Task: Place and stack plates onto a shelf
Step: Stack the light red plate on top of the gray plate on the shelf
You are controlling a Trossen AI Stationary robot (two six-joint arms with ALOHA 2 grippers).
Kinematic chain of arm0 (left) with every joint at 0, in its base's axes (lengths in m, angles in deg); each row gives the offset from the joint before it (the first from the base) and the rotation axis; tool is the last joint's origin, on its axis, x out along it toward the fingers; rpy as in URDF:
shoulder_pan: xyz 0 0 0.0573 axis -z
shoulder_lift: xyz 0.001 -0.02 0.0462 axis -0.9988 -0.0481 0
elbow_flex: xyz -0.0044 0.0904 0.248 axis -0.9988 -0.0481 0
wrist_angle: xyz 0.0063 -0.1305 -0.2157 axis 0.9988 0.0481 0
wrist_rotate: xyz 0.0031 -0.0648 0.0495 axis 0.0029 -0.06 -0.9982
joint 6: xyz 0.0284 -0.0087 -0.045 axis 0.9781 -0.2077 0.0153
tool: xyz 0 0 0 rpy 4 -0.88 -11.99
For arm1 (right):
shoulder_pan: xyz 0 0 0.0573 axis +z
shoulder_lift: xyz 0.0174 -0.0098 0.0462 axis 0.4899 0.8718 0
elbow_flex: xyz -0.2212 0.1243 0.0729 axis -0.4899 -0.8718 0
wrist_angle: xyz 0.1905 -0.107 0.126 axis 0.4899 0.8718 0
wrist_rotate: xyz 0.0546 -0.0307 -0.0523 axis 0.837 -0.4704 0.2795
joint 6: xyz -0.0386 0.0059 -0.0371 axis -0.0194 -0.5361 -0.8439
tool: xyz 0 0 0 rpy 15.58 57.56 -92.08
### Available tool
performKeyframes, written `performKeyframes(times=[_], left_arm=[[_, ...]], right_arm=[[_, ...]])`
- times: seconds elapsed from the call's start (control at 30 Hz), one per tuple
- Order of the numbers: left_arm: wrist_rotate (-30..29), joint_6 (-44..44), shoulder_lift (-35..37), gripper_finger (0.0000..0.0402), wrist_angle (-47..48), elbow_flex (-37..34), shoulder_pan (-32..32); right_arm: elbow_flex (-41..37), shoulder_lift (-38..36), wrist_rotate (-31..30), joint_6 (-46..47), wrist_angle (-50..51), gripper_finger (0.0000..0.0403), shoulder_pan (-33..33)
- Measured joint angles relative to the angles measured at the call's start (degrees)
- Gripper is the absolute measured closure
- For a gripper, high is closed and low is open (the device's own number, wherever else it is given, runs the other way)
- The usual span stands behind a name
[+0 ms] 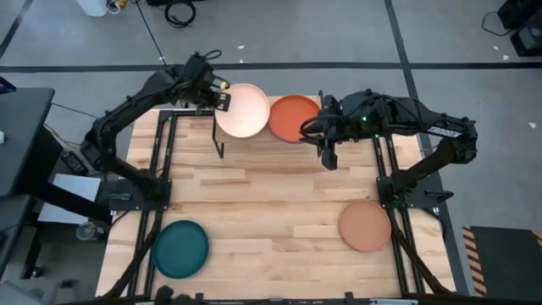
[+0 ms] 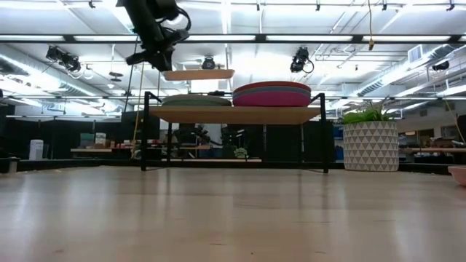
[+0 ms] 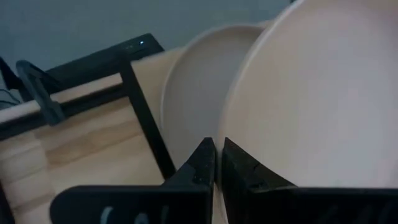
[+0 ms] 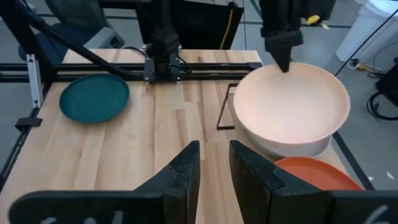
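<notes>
here, left fingers (image 1: 222, 100) clamp the cream plate (image 1: 243, 110) rim above the shelf (image 2: 234, 114); right fingers (image 4: 214, 165), apparently slightly apart, hover nearby.

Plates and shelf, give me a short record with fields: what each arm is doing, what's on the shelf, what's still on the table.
left gripper: shut on cream plate, held above the shelf's left side
right gripper: empty, jaws slightly apart, beside the shelf
shelf right stack: orange plate on top, magenta plate under it
shelf left: a plate already lying below the held one
on table: dark teal plate, tan-brown plate
</notes>
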Motion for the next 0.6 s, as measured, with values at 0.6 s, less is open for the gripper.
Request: performKeyframes(times=[0.6], left_arm=[[1.8, 7.6, -9.1, 0.0337, 0.7, 4.0, -3.8]], right_arm=[[0.0, 0.0, -1.9, 1.9, 0.4, 0.0309, -0.7]])
